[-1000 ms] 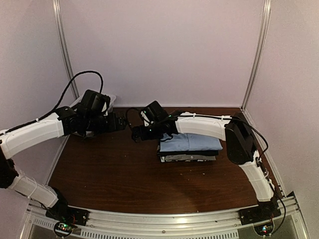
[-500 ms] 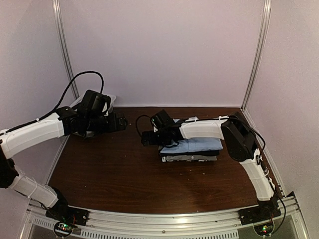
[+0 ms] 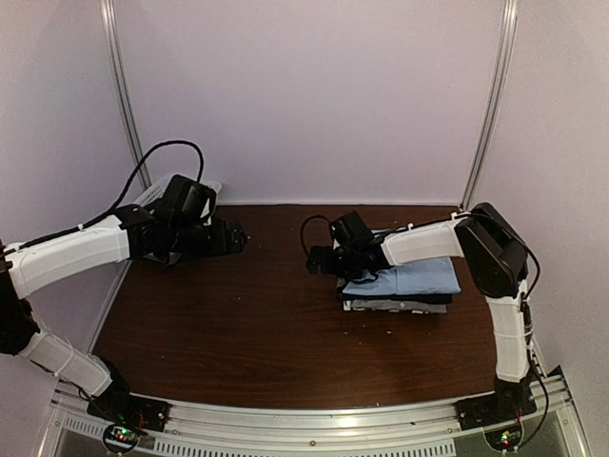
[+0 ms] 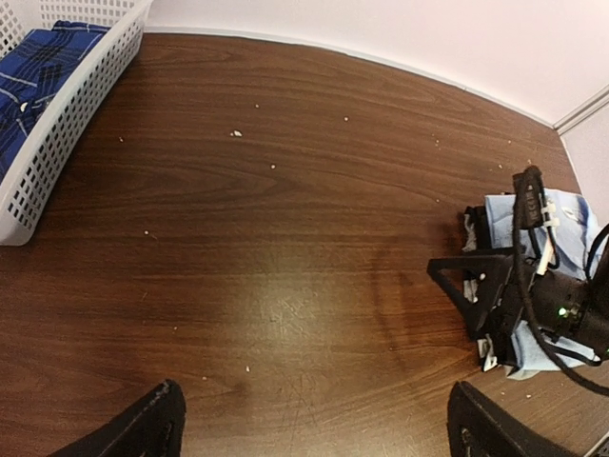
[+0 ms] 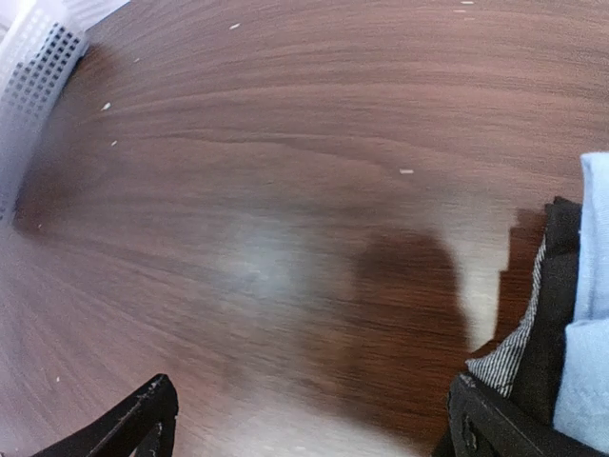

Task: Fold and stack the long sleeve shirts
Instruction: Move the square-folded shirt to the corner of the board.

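Note:
A folded stack of long sleeve shirts (image 3: 400, 290) lies right of the table's centre, with a light blue one (image 3: 423, 276) on top and black and grey striped ones under it. My right gripper (image 3: 318, 259) is open at the stack's left edge. In the right wrist view its right fingertip sits against the black (image 5: 550, 305) and striped (image 5: 504, 360) layers, with bare wood between the fingers of the right gripper (image 5: 309, 419). My left gripper (image 3: 237, 235) hangs open over the table's left half, well apart from the stack (image 4: 569, 224); only wood shows between the fingers of the left gripper (image 4: 314, 428).
A white mesh basket (image 3: 157, 195) stands at the back left corner. In the left wrist view the basket (image 4: 71, 129) holds a blue plaid cloth (image 4: 38, 57). Small crumbs dot the brown table (image 3: 238, 324). Walls close the back and both sides.
The right arm has swung to the right, and the shirt stack now lies further right than before. The left gripper has barely moved. Both grippers stayed open.

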